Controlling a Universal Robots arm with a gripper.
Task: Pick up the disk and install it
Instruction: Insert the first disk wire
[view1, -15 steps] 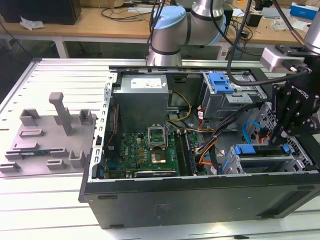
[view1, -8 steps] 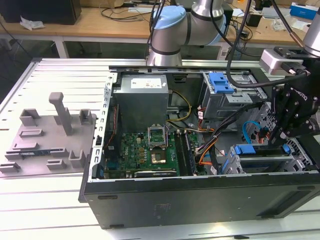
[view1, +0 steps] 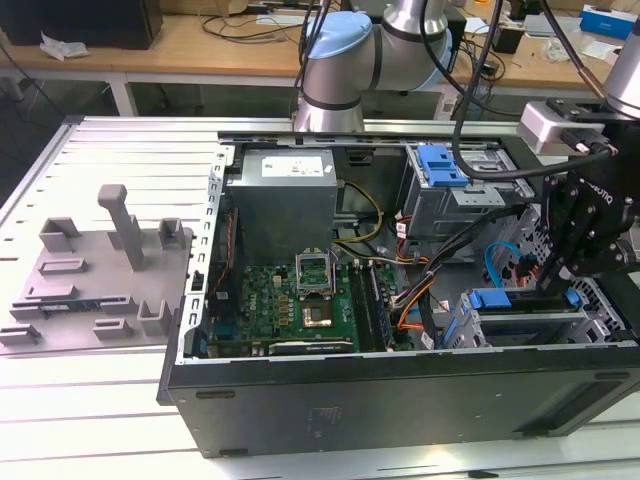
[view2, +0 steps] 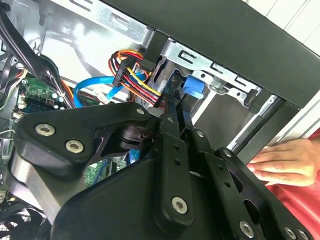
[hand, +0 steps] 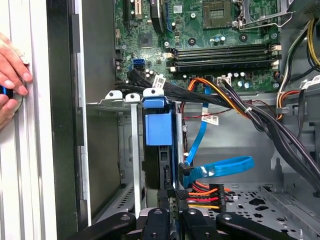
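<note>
Open computer case (view1: 400, 395) is laid on its side on a slatted metal table (view1: 110, 400). The gripper (view1: 552, 285) is lowered into the drive cage (view1: 480, 325) at the exterior view's right, near the case's front wall.

The disk (hand: 159, 131) is seen standing on edge in the cage slot between two metal rails; its bright blue plastic frame faces up, the darker body is sunk below it and mostly hidden. In the second wrist view only a blue corner (view2: 192, 87) is seen past the fingers (view2: 172, 135).

Fingers are drawn close together just at the disk's edge; whether it is pinched cannot be told.

A hand (hand: 11, 77) is rested on the table beside the case
</note>
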